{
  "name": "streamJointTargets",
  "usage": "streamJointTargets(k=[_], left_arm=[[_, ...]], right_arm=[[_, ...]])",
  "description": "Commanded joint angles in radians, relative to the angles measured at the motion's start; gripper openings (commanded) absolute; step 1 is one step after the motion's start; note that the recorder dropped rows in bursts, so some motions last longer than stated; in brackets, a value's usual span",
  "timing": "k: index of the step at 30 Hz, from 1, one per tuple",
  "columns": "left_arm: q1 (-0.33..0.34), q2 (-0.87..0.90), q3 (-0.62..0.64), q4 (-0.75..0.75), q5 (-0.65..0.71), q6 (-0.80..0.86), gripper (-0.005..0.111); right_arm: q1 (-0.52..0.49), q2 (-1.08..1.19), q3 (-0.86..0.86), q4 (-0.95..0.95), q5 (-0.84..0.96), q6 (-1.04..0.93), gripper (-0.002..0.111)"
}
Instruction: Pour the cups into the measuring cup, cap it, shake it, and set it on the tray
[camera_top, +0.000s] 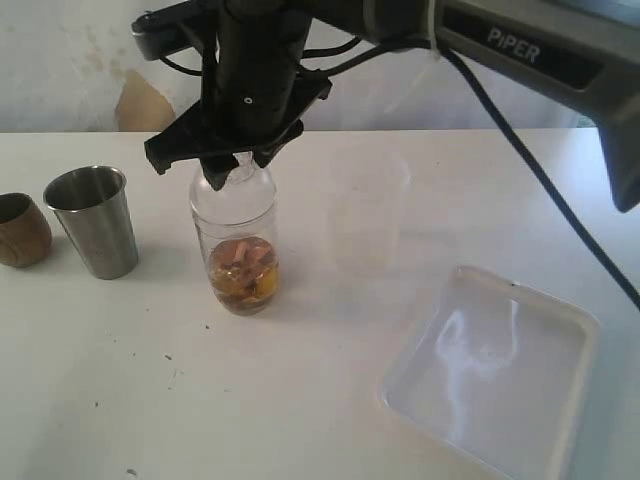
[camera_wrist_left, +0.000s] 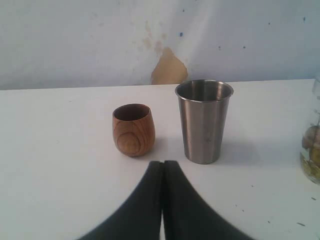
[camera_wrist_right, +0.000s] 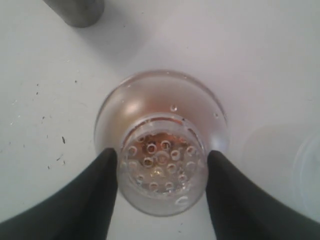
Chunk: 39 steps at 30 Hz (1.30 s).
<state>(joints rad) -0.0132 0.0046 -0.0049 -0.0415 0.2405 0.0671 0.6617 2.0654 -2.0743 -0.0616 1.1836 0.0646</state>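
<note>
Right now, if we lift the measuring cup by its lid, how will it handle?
Probably bottom-weighted: the pieces sit low in the measuring cup, so it should stand fairly steadily. Its smooth clear plastic looks slippery. The right pincer grips only the dome lid; if that is merely pressed on, lifting may pull it off.

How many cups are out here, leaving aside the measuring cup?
3. In the exterior view, the wooden cup is at the far left edge, the steel tumbler is just right of it, and the frosted cup, faint, stands right of the measuring cup. No others show.
</note>
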Motion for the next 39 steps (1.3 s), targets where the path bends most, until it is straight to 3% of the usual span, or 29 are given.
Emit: streamJointTargets(k=[1, 3, 5, 22, 26, 31, 39], left_arm=[[0.001, -0.005, 0.005, 0.001, -0.009, 0.0, 0.0], [0.001, -0.005, 0.005, 0.001, -0.009, 0.0, 0.0], [0.001, -0.005, 0.005, 0.001, -0.009, 0.0, 0.0], [0.001, -0.005, 0.005, 0.001, -0.009, 0.0, 0.0], [0.001, -0.005, 0.005, 0.001, -0.009, 0.0, 0.0], [0.001, -0.005, 0.005, 0.001, -0.009, 0.0, 0.0], [0.001, -0.005, 0.005, 0.001, -0.009, 0.0, 0.0]], right_arm=[[-0.005, 0.011, 0.001, 0.005, -0.01, 0.002, 0.032], [-0.005, 0.007, 0.001, 0.005, -0.021, 0.002, 0.053], [-0.005, 0.002, -0.001, 0.005, -0.031, 0.002, 0.059], [-0.005, -0.077, -0.001, 0.005, -0.068, -0.015, 0.059], [-0.005, -0.116, -0.001, 0.001, -0.074, -0.015, 0.047], [-0.005, -0.148, 0.001, 0.036, -0.045, -0.052, -0.001], [-0.005, -0.117, 0.001, 0.068, -0.035, -0.065, 0.0]])
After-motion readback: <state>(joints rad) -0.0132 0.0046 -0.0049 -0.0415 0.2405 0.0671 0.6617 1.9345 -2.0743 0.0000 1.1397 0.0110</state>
